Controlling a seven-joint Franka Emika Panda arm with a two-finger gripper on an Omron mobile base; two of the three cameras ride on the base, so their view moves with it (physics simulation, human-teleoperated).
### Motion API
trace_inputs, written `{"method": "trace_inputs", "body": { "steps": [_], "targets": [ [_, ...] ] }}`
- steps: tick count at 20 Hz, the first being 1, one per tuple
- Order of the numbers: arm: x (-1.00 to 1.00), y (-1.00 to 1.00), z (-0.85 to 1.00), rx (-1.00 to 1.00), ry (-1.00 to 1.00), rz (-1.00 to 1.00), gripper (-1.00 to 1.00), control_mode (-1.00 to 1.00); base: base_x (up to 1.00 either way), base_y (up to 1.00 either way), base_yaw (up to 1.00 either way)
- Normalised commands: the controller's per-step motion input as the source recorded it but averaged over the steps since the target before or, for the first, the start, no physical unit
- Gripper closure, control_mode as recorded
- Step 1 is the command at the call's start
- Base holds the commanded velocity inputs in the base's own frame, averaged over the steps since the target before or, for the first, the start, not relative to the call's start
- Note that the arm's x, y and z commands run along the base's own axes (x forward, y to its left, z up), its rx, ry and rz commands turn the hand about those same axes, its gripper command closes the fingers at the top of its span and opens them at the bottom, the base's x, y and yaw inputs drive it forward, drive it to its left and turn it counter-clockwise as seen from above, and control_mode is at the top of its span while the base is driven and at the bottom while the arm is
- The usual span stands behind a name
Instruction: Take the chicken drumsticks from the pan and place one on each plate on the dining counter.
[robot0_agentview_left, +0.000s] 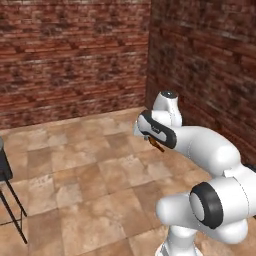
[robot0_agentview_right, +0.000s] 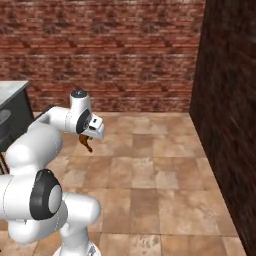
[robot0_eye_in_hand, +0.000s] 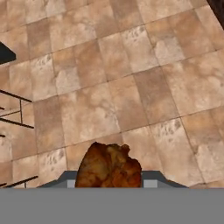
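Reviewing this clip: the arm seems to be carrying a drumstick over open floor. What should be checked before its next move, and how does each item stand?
1. Drumstick sits in the gripper: ok, jaws shut on it.
2. Drumstick hangs free of the tiled floor: ok.
3. Arm stands clear of the brick wall: ok.
4. Stool is apart from the arm: ok.
5. Free plate within reach: cannot tell.
6. Grip firm enough for travel: cannot tell.
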Motion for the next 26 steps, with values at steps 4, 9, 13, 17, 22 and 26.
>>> {"method": "trace_inputs", "body": {
  "steps": [4, 9, 13, 17, 22, 26],
  "targets": [
    [0.0, 0.0, 0.0, 0.0, 0.0, 0.0, 1.0, 1.0, 1.0, -0.02, 0.12],
    [0.0, 0.0, 0.0, 0.0, 0.0, 0.0, 1.0, 1.0, 1.0, -0.01, 0.17],
    [0.0, 0.0, 0.0, 0.0, 0.0, 0.0, 1.0, 1.0, 1.0, -0.02, 0.19],
    [0.0, 0.0, 0.0, 0.0, 0.0, 0.0, 1.0, 1.0, 1.0, -0.03, 0.23],
    [0.0, 0.0, 0.0, 0.0, 0.0, 0.0, 1.0, 1.0, 1.0, -0.04, 0.28],
    [0.0, 0.0, 0.0, 0.0, 0.0, 0.0, 1.0, 1.0, 1.0, -0.06, 0.33]
  ]
}}
